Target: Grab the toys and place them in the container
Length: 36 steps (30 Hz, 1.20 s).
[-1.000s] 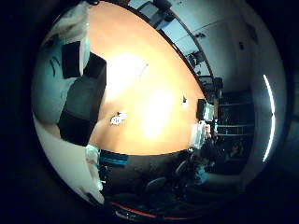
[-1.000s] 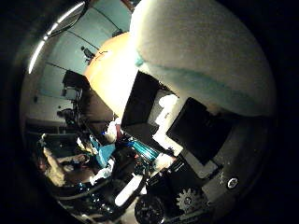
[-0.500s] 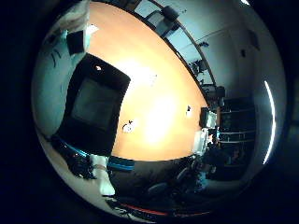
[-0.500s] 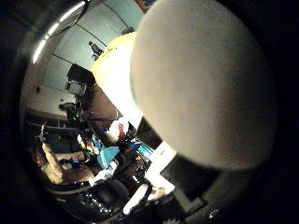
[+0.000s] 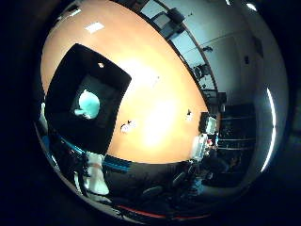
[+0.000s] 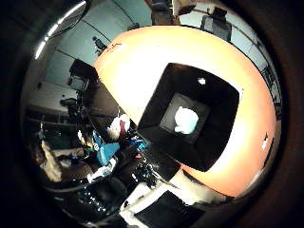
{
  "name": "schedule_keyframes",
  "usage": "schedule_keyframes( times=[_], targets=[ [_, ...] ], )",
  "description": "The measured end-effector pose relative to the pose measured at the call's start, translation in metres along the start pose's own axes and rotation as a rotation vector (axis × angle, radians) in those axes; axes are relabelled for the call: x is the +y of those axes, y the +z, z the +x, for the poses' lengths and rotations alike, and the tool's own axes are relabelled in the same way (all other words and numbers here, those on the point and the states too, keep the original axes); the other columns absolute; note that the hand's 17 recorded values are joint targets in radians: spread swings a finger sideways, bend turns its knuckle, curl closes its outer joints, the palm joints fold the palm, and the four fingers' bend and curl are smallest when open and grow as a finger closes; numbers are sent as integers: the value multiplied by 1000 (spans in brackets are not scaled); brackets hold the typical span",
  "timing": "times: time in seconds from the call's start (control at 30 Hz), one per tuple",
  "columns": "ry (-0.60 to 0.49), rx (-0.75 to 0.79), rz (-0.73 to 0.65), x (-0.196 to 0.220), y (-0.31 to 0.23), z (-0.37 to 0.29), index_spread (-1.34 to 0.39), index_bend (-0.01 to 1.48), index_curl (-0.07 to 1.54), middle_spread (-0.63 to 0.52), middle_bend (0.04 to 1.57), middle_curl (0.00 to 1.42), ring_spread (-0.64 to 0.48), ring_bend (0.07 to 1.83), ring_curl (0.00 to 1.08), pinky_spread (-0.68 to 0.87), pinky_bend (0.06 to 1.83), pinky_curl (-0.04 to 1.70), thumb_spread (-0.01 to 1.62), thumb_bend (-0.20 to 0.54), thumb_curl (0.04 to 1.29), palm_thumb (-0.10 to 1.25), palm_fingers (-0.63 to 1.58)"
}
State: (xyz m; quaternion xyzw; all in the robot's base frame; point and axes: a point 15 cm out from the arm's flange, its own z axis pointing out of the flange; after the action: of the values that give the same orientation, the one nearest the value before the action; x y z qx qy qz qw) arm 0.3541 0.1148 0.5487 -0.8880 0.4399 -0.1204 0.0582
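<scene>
Black and square, the open-topped fabric container (image 6: 209, 95) fills the middle of the thumb-side view and the left of centre in the little-finger-side view, its dark walls sloping down to a paler floor. On that floor lies a pale, whitish-teal soft toy (image 6: 185, 119), rounded and lumpy; it rests near the middle of the floor and appears clear of the walls. A small bright spot shows on the inner wall towards the upper part of the container in the thumb-side view.

The container stands on a long orange wooden table (image 5: 160, 103), whose glossy top carries broad white glare to the right of the container in the little-finger-side view. A small white object (image 5: 127, 126) lies on the table just beside the container's lower right corner in that view, and two flat white patches sit on the tabletop at the upper left. Parts of the white and black robot hand (image 6: 156, 209) show at the bottom edge of the thumb-side view; whether its fingers are spread or curled cannot be told.

Beyond the table, dark office chairs (image 5: 176, 16) line the far edge at the top of the frame.
</scene>
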Motion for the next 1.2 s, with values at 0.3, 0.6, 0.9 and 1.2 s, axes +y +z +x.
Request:
schedule_keyframes(
  times=[0.3, 0.6, 0.9, 1.2],
  targets=[
    [126, 66, -80, 85, 10, 106, -453, 176, 327, -53, 197, 330, 143, 315, 229, 384, 278, 345, 1116, -12, 331, 670, 213],
    [267, 126, -168, 199, 46, 211, -455, 175, 308, -65, 191, 320, 134, 279, 227, 381, 255, 323, 1125, -8, 363, 754, 248],
    [295, 132, -268, 273, 120, 245, -474, 175, 308, -78, 191, 313, 120, 267, 231, 371, 239, 310, 1095, -13, 422, 898, 267],
    [230, 157, -304, 293, 205, 244, -488, 185, 314, -98, 186, 306, 103, 254, 234, 368, 221, 305, 1048, -18, 446, 935, 285]
  ],
)
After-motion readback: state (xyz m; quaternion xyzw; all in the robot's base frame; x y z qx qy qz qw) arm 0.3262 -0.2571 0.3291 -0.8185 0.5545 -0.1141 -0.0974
